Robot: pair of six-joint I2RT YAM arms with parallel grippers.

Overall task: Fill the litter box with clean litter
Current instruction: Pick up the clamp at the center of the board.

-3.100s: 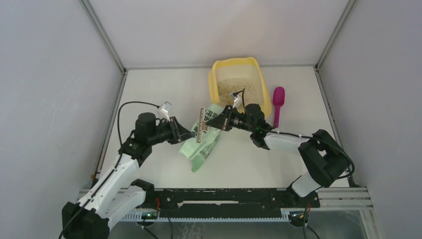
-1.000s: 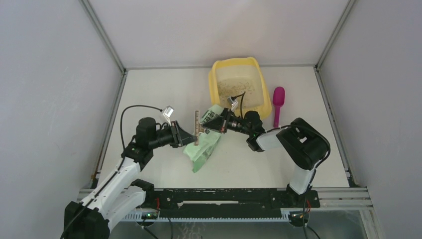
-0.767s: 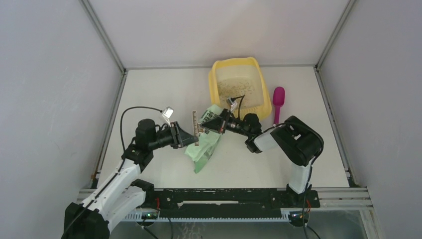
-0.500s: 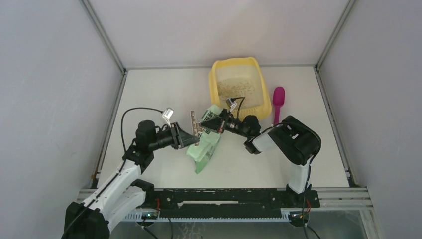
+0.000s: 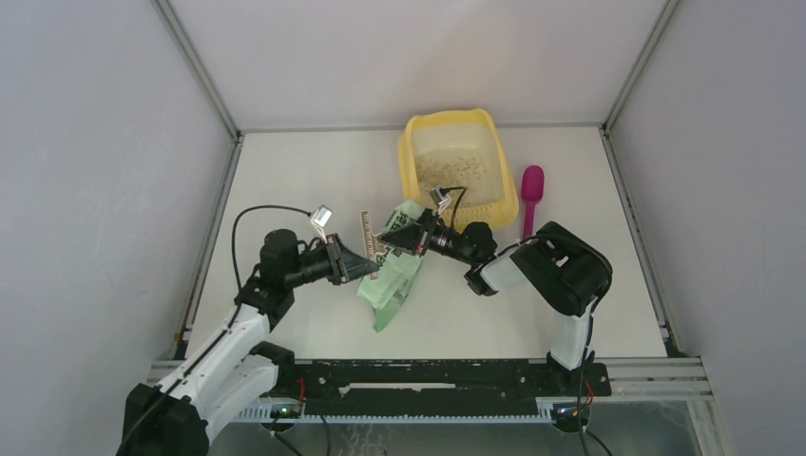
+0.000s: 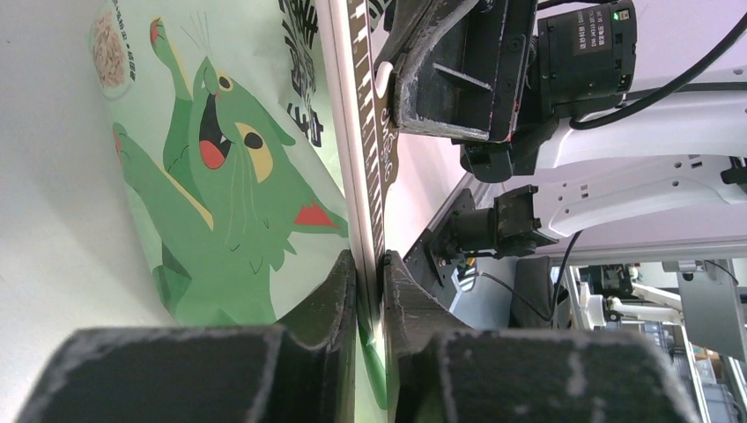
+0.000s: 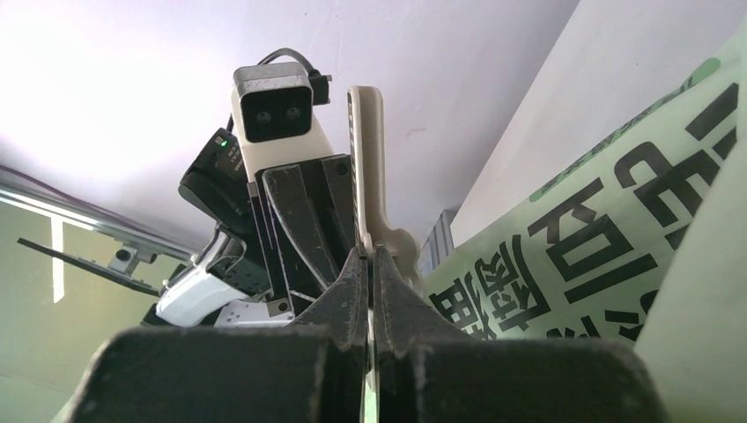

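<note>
Seen from above, the litter box (image 5: 411, 157) stands at the far side of the table (image 5: 314, 180). It holds a thin layer of litter (image 5: 454, 169), and a scoop (image 5: 530, 201) lies just beside it. Nearer, the left gripper (image 5: 372, 268) and right gripper (image 5: 384, 237) meet at the bag (image 5: 392, 285). The left wrist view shows the left jaws narrowed onto a ruler-marked tool above the bag. In the right wrist view the right jaws are pinched tight on that same tool. The step appears to be passing the tool between the grippers. Next, the bag likely has to be opened while one gripper steadies the bag for pouring.
</note>
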